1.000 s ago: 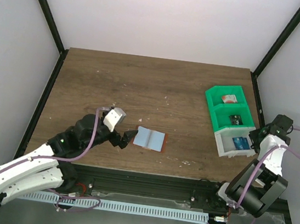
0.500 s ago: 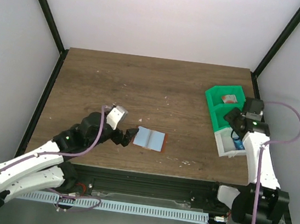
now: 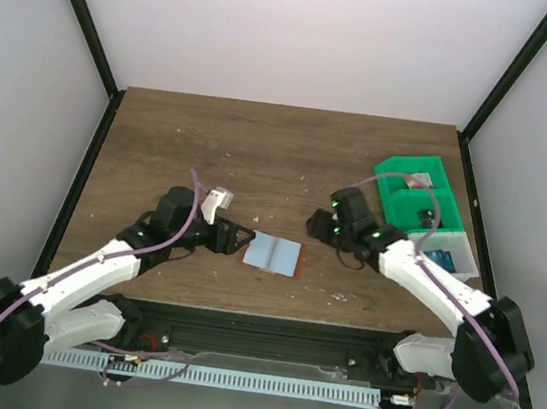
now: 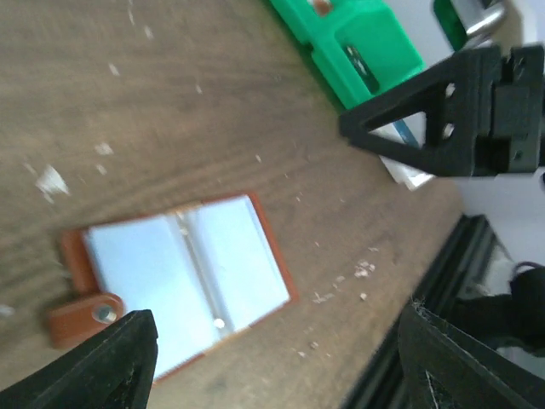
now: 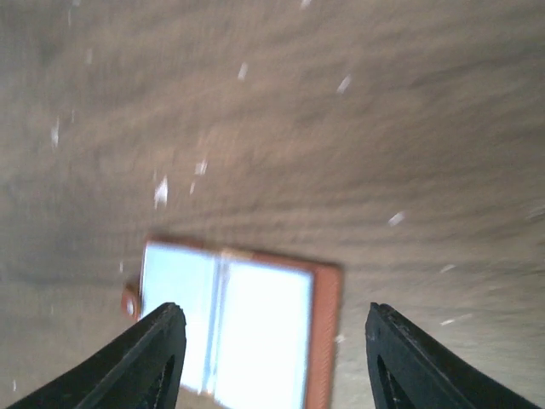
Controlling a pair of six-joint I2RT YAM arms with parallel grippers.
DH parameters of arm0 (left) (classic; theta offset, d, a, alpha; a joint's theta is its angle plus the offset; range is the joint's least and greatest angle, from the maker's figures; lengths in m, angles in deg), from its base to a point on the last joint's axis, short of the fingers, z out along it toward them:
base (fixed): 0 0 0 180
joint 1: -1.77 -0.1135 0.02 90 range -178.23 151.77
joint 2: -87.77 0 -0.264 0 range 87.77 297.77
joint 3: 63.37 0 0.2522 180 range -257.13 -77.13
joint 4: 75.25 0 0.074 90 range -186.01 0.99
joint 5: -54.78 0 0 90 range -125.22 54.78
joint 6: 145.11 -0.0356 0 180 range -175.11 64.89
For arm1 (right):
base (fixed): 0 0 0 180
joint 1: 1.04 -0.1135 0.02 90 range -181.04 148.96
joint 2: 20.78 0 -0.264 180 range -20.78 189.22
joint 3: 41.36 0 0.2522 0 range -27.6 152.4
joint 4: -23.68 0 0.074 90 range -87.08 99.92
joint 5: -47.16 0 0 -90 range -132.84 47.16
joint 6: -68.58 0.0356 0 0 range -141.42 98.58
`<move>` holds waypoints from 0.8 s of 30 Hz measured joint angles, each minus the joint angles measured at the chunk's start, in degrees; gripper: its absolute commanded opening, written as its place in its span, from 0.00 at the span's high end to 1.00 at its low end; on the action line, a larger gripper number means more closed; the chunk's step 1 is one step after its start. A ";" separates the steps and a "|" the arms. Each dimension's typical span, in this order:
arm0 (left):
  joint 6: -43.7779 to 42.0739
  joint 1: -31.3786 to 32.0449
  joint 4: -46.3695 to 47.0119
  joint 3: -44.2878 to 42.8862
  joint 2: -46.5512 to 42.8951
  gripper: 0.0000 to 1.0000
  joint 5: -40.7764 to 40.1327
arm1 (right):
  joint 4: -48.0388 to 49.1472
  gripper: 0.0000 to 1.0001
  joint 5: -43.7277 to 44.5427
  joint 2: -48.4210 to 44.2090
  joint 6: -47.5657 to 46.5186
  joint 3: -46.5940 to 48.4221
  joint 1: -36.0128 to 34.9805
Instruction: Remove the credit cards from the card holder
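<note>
The card holder (image 3: 275, 254) lies open and flat on the table, pale blue faces up, with a reddish-brown border and a snap strap (image 4: 83, 315) at one end. No cards show in its faces. My left gripper (image 3: 237, 239) is open just left of the holder, well above the table. My right gripper (image 3: 319, 223) is open too, hovering just up and right of it, and the holder (image 5: 234, 332) lies below its spread fingers. The credit cards lie in the bins on the right: a reddish-and-white card (image 3: 418, 181) in the far green compartment and a blue card (image 3: 438, 257) in the white bin.
A green bin (image 3: 399, 171) and an adjoining white bin (image 3: 464, 252) stand at the table's right edge. The right forearm stretches from the near right corner across toward the holder. Pale specks dot the wood.
The right arm has swung from the bins at the right edge to the middle, beside the holder, opening wider. The left gripper has shifted slightly closer to the holder's left end.
</note>
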State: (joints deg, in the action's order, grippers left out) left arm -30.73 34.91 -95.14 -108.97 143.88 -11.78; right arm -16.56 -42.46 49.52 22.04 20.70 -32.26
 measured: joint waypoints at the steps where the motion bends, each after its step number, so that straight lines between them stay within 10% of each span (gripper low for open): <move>1: 1.84 -0.02 2.27 0.96 1.62 0.23 2.45 | 2.03 0.46 -1.09 1.66 0.79 -1.01 -2.40; 8: 14.21 -0.07 18.16 5.97 15.47 0.25 9.92 | 13.62 0.72 -9.86 8.63 2.82 -8.17 -6.80; 24: 17.53 -0.07 27.10 3.56 30.62 0.23 4.94 | 28.63 0.82 -15.82 18.78 2.27 -12.39 -7.23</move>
State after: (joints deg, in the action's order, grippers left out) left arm -13.20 34.85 -68.04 -105.41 174.51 -6.84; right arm 12.07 -58.29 68.30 24.31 8.30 -39.49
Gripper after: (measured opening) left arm 0.774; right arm 0.201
